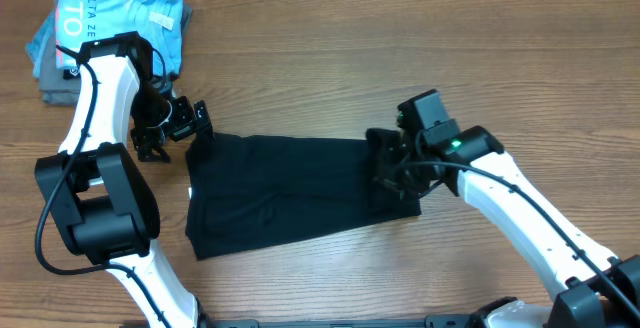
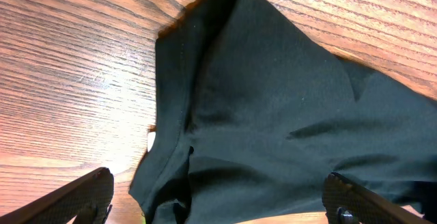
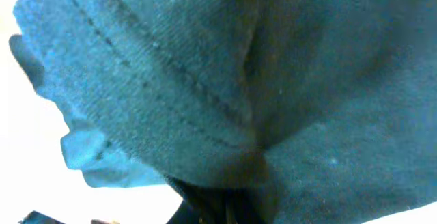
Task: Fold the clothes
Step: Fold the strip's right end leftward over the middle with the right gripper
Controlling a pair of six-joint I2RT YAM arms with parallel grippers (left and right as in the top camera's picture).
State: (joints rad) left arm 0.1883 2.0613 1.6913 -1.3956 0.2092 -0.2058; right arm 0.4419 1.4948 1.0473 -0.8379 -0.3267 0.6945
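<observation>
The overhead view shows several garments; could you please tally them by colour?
Black T-shirt: 1
Light blue T-shirt: 1
Grey garments: at least 1, mostly hidden under the blue one
Total: at least 3

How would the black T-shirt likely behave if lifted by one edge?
Probably floppy: the black T-shirt lies in soft creases and bunches into folds in the right wrist view. Likely light for its size, being thin fabric. It probably won't roll, lying flat on the table.
</observation>
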